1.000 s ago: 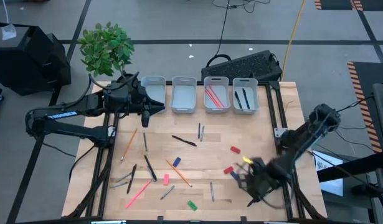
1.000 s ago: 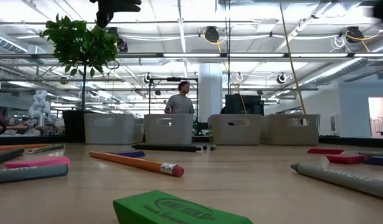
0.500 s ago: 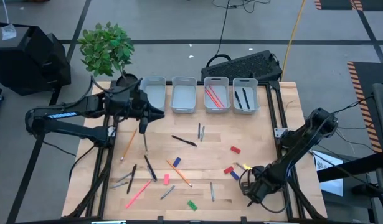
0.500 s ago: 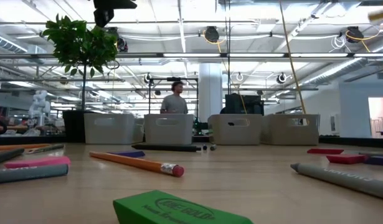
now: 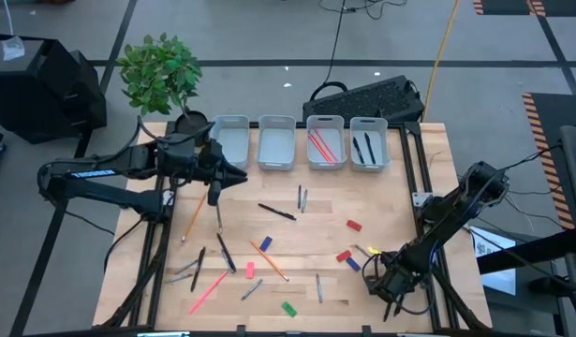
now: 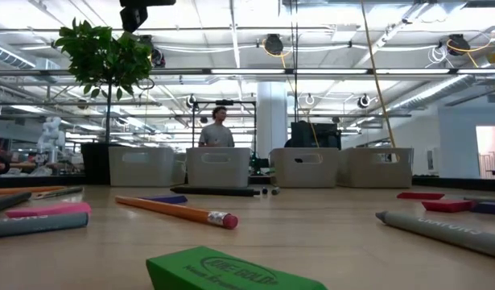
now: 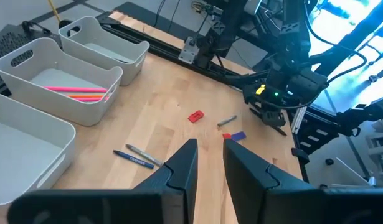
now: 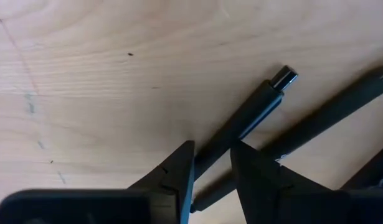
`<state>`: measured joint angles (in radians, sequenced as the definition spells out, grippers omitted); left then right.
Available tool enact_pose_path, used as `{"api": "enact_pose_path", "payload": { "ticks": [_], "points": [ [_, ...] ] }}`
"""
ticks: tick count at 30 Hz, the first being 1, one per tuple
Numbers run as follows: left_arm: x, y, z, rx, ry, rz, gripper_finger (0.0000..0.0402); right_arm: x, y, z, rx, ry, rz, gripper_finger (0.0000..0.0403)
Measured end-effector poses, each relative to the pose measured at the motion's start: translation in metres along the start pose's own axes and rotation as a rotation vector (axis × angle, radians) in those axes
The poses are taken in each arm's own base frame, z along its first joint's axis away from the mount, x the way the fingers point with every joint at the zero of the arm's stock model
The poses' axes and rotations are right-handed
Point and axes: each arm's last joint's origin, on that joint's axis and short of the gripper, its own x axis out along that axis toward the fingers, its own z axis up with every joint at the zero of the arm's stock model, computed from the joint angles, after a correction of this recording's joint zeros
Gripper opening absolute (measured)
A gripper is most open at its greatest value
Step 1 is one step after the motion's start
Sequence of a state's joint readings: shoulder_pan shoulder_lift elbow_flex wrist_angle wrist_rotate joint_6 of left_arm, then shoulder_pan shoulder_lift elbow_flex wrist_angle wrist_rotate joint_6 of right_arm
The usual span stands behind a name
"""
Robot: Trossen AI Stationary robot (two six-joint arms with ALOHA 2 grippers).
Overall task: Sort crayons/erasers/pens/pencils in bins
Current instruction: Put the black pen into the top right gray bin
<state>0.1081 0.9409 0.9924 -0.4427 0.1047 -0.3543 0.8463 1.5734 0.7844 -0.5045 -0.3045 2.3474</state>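
My right gripper is low over the table's near right corner, part open around a dark pen with a silver tip. My left gripper hovers part open and empty over the table, just in front of the leftmost of the bins. The third bin holds pink crayons and the fourth holds black pens. Erasers lie loose on the wood: red, blue, pink, green. Pencils, pens and a pink crayon lie scattered. My right gripper has the dark pen's barrel between its two fingers, well back from the silver tip. The fingers come from above, pointing down at the wood, and lie across the pen. The pen slants out from between them; whether it is lifted clear of the table, I cannot tell.
A potted plant stands at the far left corner and a black case lies behind the bins. Another dark stick lies beside the silver-tipped pen. A person stands in the room beyond the table.
My left gripper has drawn back from the leftmost bin toward the table's near edge. My right gripper, blurred a second ago, has come to rest low at the near right corner. The person beyond the table has walked to the left.
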Motion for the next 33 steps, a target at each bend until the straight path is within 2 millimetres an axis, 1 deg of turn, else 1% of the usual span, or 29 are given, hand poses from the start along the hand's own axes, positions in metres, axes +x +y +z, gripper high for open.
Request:
{"api": "enact_pose_path", "payload": {
  "ticks": [3, 8, 11, 14, 18, 23, 28, 30, 33],
  "points": [
    [0.000, 0.000, 0.001, -0.014, -0.007, -0.002, 0.0081, -0.001, 0.002, 0.002, -0.002, -0.014, 0.014, 0.0100],
    [0.000, -0.001, 0.004, -0.011, -0.038, -0.013, 0.0081, 0.002, 0.003, 0.013, 0.026, -0.015, 0.013, 0.0092],
    [0.000, -0.002, 0.005, 0.003, -0.053, -0.019, 0.0081, 0.001, 0.006, 0.019, 0.037, -0.015, 0.020, 0.0075],
    [0.000, -0.002, 0.005, 0.012, -0.052, -0.018, 0.0081, 0.000, 0.010, 0.020, 0.035, -0.002, 0.045, 0.0048],
    [0.000, -0.002, 0.005, 0.014, -0.052, -0.018, 0.0081, -0.008, 0.012, 0.022, 0.047, -0.006, 0.099, 0.0021],
    [0.000, -0.002, 0.005, 0.018, -0.052, -0.018, 0.0081, -0.029, 0.017, 0.032, 0.040, -0.097, 0.262, 0.0026],
    [0.000, -0.003, 0.002, 0.067, -0.023, -0.035, 0.0081, -0.052, 0.018, 0.046, -0.041, -0.103, 0.298, 0.0026],
    [0.000, -0.004, -0.001, 0.073, 0.011, -0.043, 0.0081, -0.066, 0.021, 0.049, -0.095, -0.105, 0.332, 0.0024],
    [0.000, -0.005, -0.007, 0.073, 0.065, -0.043, 0.0081, -0.092, 0.027, 0.052, -0.173, -0.142, 0.430, 0.0024]
  ]
}}
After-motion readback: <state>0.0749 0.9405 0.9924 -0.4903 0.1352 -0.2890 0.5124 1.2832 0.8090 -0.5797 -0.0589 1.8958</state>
